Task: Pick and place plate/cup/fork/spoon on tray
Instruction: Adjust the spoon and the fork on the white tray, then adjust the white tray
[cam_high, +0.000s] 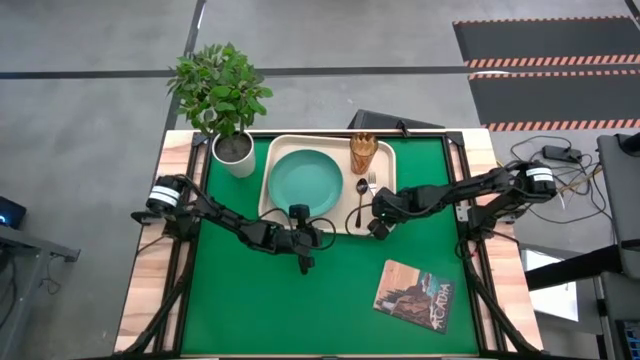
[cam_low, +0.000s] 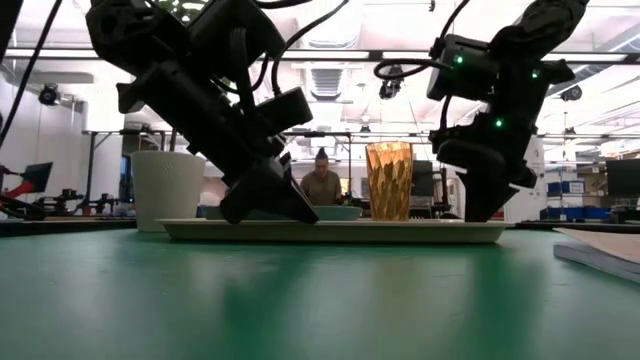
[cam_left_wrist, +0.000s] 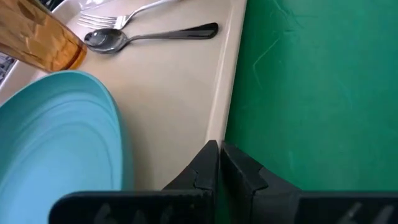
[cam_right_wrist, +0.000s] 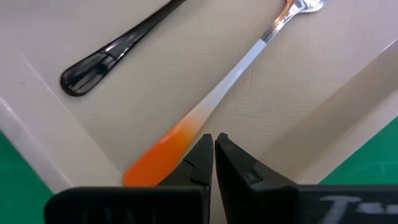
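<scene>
The cream tray (cam_high: 283, 150) holds the teal plate (cam_high: 305, 182), the amber cup (cam_high: 362, 152), the dark spoon (cam_high: 360, 200) and the orange-handled fork (cam_high: 372, 186). All four rest flat on the tray floor, and the cup stands upright. My left gripper (cam_left_wrist: 218, 149) is shut and empty over the tray's near rim (cam_left_wrist: 219, 106), beside the plate (cam_left_wrist: 56, 143). My right gripper (cam_right_wrist: 213, 142) is shut just above the fork's orange handle (cam_right_wrist: 168, 146), near the tray's near right corner. The spoon (cam_right_wrist: 106, 56) lies beside the fork. My right gripper's shut fingertips (cam_right_wrist: 202, 152) stand right beside the orange handle end (cam_right_wrist: 177, 137) of the fork, coming from above at a slant. I cannot tell whether they touch it. The fork lies flat on the tray.
A white pot with a green plant (cam_high: 235, 155) stands off the tray's far left corner. A brown-covered book (cam_high: 415, 295) lies on the green mat at the near right. A person (cam_low: 322, 185) is in the room behind the table.
</scene>
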